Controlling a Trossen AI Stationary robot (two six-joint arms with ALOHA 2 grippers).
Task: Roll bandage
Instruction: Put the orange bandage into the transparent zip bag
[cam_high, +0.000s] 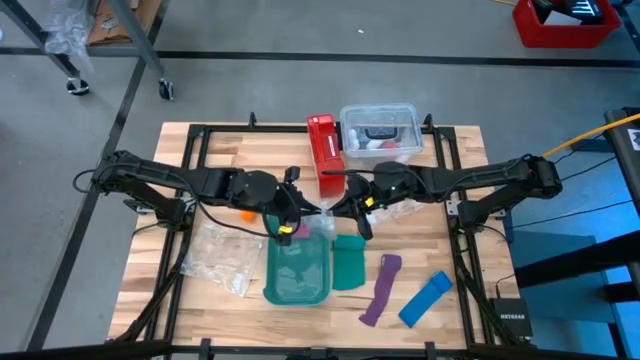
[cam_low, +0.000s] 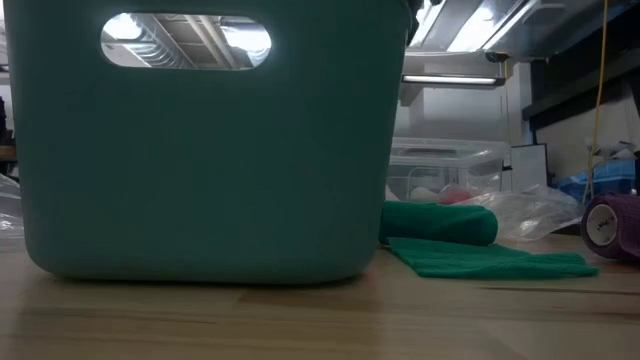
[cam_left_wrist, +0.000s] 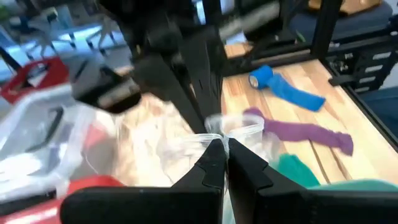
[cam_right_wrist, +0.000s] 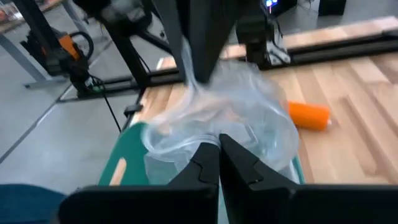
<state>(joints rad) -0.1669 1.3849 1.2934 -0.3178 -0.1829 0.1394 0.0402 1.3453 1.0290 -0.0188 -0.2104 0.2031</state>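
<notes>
In the high view, left of centre, the bandage (cam_high: 246, 214) lies on the table (cam_high: 450, 250), just beside the left arm. The left end effector (cam_high: 290, 218), at centre, is pressed together on a clear plastic bag (cam_high: 315, 222). The right end effector (cam_high: 340, 212) pinches that bag too, above the teal bin (cam_high: 298, 272).
</notes>
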